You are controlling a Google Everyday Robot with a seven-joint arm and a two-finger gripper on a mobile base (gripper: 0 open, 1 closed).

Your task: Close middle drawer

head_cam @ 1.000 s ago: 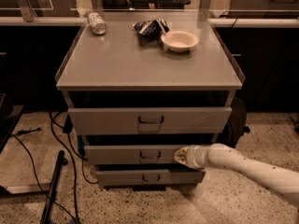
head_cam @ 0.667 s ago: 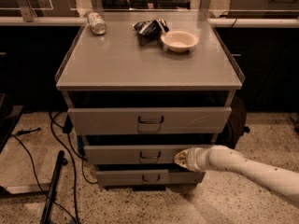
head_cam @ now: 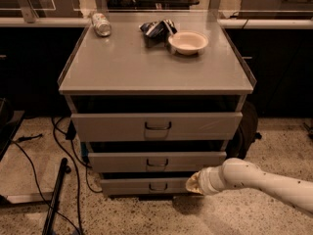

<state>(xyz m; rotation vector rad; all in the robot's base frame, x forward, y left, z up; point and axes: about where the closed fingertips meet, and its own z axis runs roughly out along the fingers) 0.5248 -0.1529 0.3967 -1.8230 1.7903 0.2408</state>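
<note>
The grey cabinet has three drawers. The middle drawer is the wide, low grey front with a small central handle; its front sits further back than the top drawer's front, with a dark gap above it. My gripper, at the end of the white arm coming in from the lower right, is low in front of the cabinet. In the picture it is just below the middle drawer's right part and overlaps the right end of the bottom drawer.
The top drawer stands pulled out furthest. A can, a crumpled bag and a white bowl sit on the cabinet top. Cables and a dark pole lie on the floor at left; a dark counter stands behind.
My gripper has moved away from the middle drawer's front at the same height, and now appears in front of the bottom drawer. The drawers show no visible shift.
</note>
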